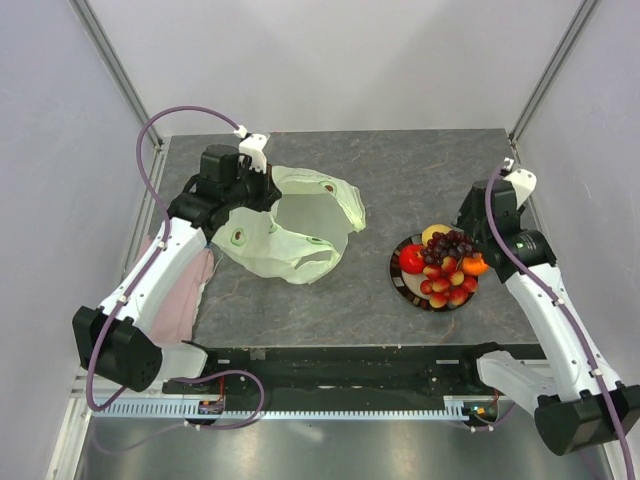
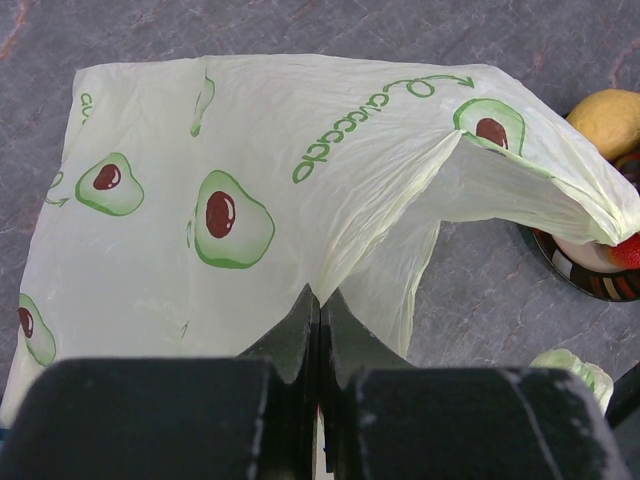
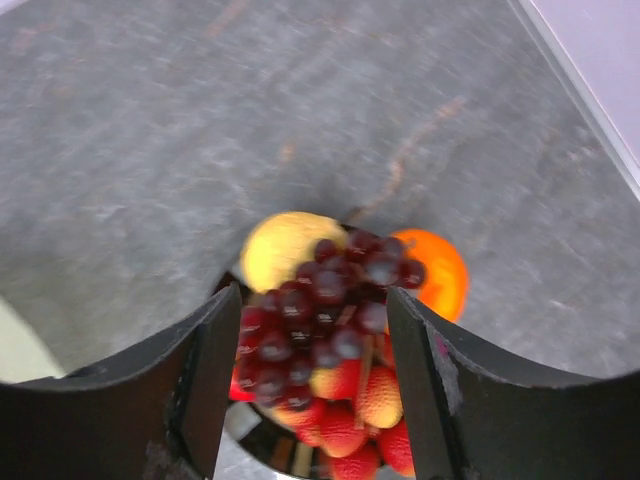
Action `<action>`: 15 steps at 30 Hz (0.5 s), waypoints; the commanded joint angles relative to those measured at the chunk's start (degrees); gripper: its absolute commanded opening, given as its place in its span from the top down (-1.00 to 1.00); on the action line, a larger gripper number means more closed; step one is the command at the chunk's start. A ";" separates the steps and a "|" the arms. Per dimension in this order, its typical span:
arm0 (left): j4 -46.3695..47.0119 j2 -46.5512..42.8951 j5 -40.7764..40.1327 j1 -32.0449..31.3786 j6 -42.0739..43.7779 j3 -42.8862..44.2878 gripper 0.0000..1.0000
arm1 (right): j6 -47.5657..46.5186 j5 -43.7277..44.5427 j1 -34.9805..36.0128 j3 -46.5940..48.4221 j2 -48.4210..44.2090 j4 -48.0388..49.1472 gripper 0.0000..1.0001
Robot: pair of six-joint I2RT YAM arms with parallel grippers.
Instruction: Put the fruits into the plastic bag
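From above, the plastic bag [image 1: 300, 235] lies on the left half of the counter [image 1: 420, 170]. Its mouth is lifted towards the plate [image 1: 396, 279] of fruits [image 1: 445, 272] near the right edge, apparently so fruit can go straight in.

In the left wrist view, the left jaws are closed on the bag's rim, propping it open.

In the right wrist view, the right jaws stand open well above the grape bunch [image 3: 325, 300], beside the lemon [image 3: 280, 245] and orange [image 3: 440, 270]. They are likely lining up a grasp.
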 commanded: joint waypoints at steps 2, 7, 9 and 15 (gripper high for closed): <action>2.27 -1.02 1.20 0.10 -0.78 0.17 0.97 | 1.05 -5.36 -6.38 -4.51 -2.58 -0.52 -0.26; 2.27 -1.19 1.47 0.10 -0.96 0.17 0.97 | 2.72 -12.75 -9.55 -9.07 -3.64 1.77 -0.15; 2.36 -1.19 1.47 0.10 -0.96 0.17 0.97 | 3.77 -14.42 -10.08 -10.14 -3.99 3.00 -0.10; 2.27 -1.46 1.90 0.10 -1.13 0.25 0.97 | 6.76 -18.47 -10.43 -12.69 -6.19 3.97 0.02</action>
